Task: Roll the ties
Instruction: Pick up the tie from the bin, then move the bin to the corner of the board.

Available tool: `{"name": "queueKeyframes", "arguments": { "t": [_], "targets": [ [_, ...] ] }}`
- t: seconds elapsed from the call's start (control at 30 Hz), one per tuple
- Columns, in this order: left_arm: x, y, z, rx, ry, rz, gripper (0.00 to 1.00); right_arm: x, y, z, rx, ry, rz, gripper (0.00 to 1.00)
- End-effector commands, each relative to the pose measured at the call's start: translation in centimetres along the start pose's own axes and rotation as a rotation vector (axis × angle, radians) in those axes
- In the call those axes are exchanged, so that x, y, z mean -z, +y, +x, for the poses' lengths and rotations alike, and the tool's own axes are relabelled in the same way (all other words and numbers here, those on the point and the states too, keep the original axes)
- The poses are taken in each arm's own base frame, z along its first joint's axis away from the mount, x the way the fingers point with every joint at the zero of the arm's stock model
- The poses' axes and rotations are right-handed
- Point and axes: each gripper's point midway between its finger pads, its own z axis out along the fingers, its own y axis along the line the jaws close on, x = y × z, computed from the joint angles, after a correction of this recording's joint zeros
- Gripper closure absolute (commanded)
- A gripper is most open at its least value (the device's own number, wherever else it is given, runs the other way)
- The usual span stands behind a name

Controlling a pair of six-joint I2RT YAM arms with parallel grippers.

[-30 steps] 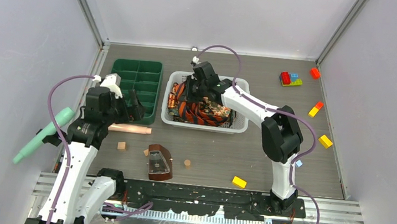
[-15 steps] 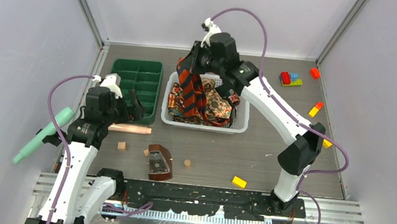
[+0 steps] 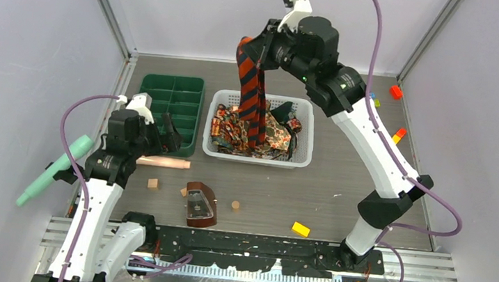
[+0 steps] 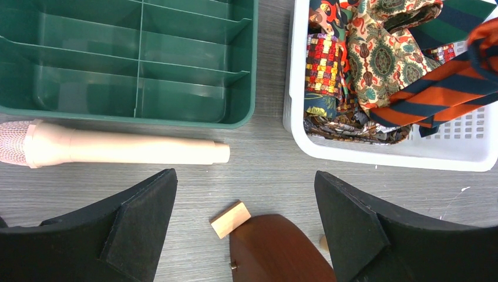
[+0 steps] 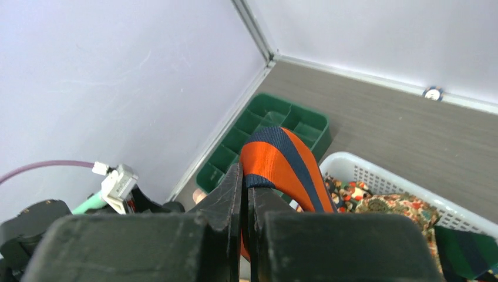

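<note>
My right gripper (image 3: 262,50) is shut on the orange-and-dark striped tie (image 3: 254,92) and holds it high above the white mesh basket (image 3: 300,162). The tie hangs down into the basket; its fold shows between the closed fingers in the right wrist view (image 5: 282,164). Brown-gold paisley ties (image 3: 272,133) and a dark green tie (image 4: 455,17) lie piled in the basket. The striped tie's lower part (image 4: 446,94) lies across the pile in the left wrist view. My left gripper (image 3: 170,133) is open and empty, well above the table near a brown wooden piece (image 4: 282,249).
A green divided tray (image 3: 169,108) sits left of the basket. A pink cylinder (image 4: 117,150), small wooden blocks (image 4: 230,218) and the brown wooden piece (image 3: 200,204) lie near the left gripper. Coloured bricks (image 3: 366,99) lie at the right. A mint tool (image 3: 55,169) sits far left.
My right gripper has risen from inside the basket to high above it, pulling the striped tie up out of the pile. The left arm has not moved.
</note>
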Motion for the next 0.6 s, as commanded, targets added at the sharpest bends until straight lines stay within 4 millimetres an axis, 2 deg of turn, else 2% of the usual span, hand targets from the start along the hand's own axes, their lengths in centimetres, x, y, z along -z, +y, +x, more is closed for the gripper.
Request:
{"name": "queueKeyframes", "arguments": {
  "t": [0.0,0.2,0.33,0.43,0.5,0.57],
  "targets": [
    [0.3,0.1,-0.2,-0.015,-0.016,0.002,0.10,5.7,2.1,-7.7,0.067,-0.204,0.004,1.00],
    [0.4,0.0,-0.2,-0.017,-0.016,0.004,0.10,8.7,2.9,-11.0,0.099,-0.285,0.011,1.00],
    [0.4,-0.2,-0.4,-0.020,-0.020,0.014,0.10,10.0,3.1,-12.0,0.106,-0.306,0.018,1.00],
    [0.9,-1.6,-0.6,-0.034,-0.031,0.092,0.11,11.4,3.4,-12.4,0.092,-0.311,0.016,1.00],
    [2.2,-3.0,-1.4,-0.052,-0.073,0.166,0.16,12.4,3.8,-12.5,0.076,-0.307,0.005,1.00],
    [4.0,-5.0,-3.0,-0.075,-0.183,0.271,0.16,13.6,4.3,-12.5,0.050,-0.298,-0.014,1.00]
  ]
}}
